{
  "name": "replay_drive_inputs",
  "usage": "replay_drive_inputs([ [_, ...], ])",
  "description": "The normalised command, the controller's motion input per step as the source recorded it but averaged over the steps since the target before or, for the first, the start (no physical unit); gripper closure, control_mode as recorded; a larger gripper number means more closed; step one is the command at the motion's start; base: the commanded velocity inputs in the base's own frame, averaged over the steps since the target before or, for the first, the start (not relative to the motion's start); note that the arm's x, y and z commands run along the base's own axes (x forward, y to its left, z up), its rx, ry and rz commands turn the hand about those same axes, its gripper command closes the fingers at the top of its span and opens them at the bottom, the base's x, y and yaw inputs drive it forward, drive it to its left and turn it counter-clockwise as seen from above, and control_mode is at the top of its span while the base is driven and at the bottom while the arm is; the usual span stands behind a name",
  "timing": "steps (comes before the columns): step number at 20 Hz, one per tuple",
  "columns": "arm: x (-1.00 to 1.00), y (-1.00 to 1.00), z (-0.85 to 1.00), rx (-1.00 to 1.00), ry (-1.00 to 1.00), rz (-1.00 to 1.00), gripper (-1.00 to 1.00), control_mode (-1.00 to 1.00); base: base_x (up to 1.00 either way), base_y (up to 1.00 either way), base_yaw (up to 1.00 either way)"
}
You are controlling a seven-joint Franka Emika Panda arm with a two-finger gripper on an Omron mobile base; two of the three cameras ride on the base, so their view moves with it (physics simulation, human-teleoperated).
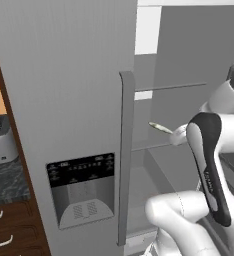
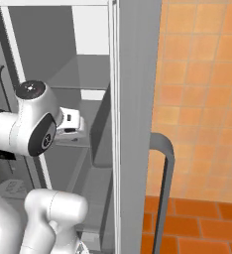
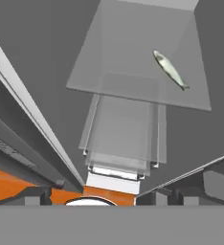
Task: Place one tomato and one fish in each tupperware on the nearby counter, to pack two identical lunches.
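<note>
Fish (image 1: 160, 128) lies on a glass fridge shelf (image 1: 170, 87) in our left base view; toaster (image 1: 0, 140) sits on the worktop (image 1: 6, 184). Dispenser panel (image 1: 81, 171) writing is unreadable. Hand view: fish (image 3: 170, 70) alone on the shelf (image 3: 118, 67); we log the claw open, empty.

The white arm (image 2: 31, 129) reaches into the open refrigerator (image 2: 88, 74), its wrist end at the edge of a grey glass shelf (image 2: 88, 79). The gripper is visible just beyond the wrist. The refrigerator door (image 2: 135, 124) stands edge-on at centre, with a curved grey handle (image 2: 163, 188) on its right. An orange tiled wall (image 2: 202, 99) lies beyond.
</note>
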Motion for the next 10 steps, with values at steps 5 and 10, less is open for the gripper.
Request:
replay_drive_inputs([
  [5, 0.53, -0.1, -0.11, -0.08, -0.04, 0.08, -1.0, -1.0, 0.0, 0.0, 0.0],
  [10, 0.48, -0.14, -0.27, -0.09, -0.08, 0.0, -1.0, -1.0, 0.0, 0.0, 0.0],
])
